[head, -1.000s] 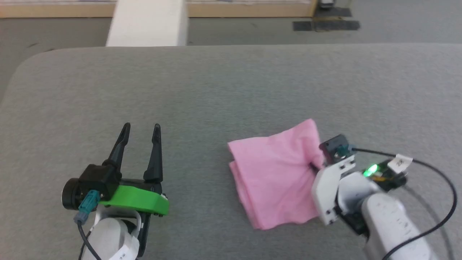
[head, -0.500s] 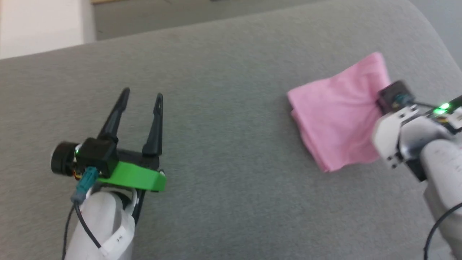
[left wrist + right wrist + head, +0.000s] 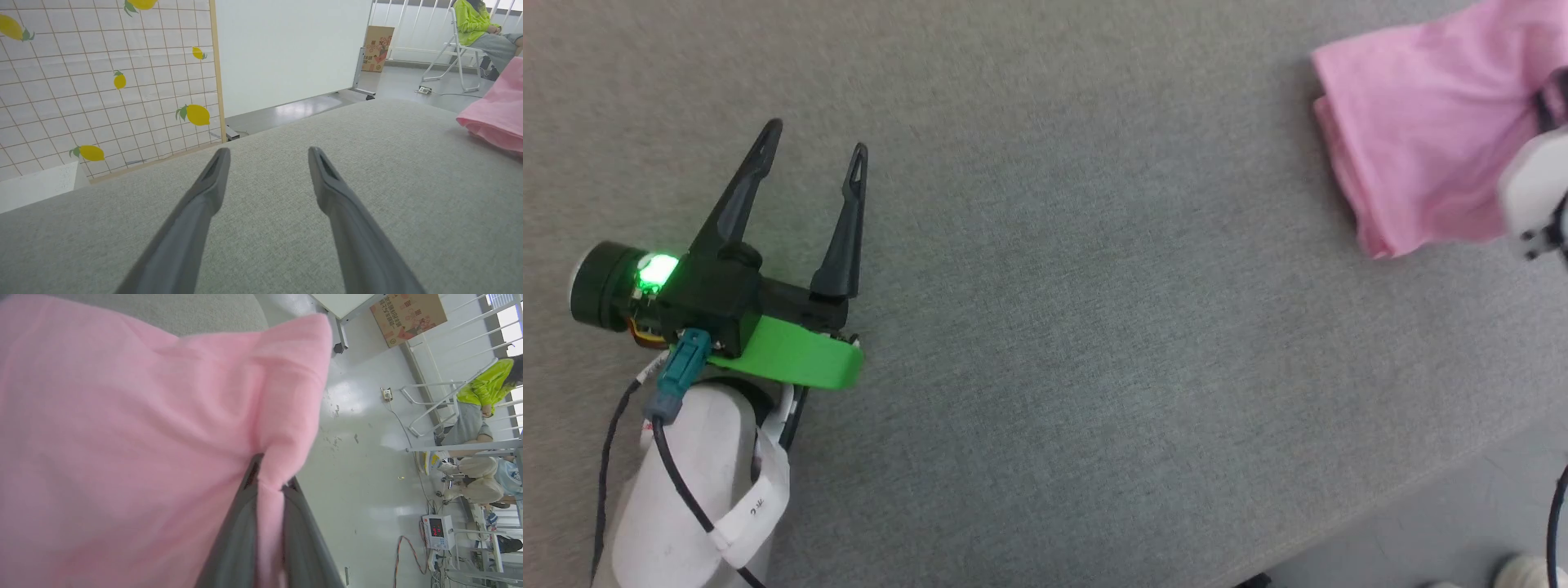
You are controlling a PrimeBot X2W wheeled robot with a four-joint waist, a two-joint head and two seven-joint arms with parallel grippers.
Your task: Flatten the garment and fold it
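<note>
In the head view, your left gripper (image 3: 815,139) sits at the left of the frame over the grey padded table (image 3: 1054,327). Its two dark fingers are spread wide with nothing between them, and a green light glows on its housing. Look to the upper right corner for the garment (image 3: 1421,147): pink, doubled into layers, its stacked edges facing frame left and its far side cut off by the right edge. The table's edge and a strip of floor (image 3: 1462,506) run across the lower right corner.

In the left wrist view, a tiled panel printed with lemons (image 3: 102,81) fills the upper left, with a plain white board (image 3: 286,49) beside it. The left gripper (image 3: 268,153) rises from the bottom centre, fingers parted above the table (image 3: 408,171). A cardboard box (image 3: 378,43) stands further right, and a seated person (image 3: 474,20) in a bright green top is at the upper right. The garment (image 3: 494,110) enters from the right edge, its lower fold lying on the table.

In the right wrist view, the garment (image 3: 122,437) covers the left and centre. At bottom centre your right gripper (image 3: 273,479) is pinched tight on a ridge of the pink fabric, which bunches up between the two fingers. To the right you see pale floor (image 3: 367,477) and the person (image 3: 486,386).
</note>
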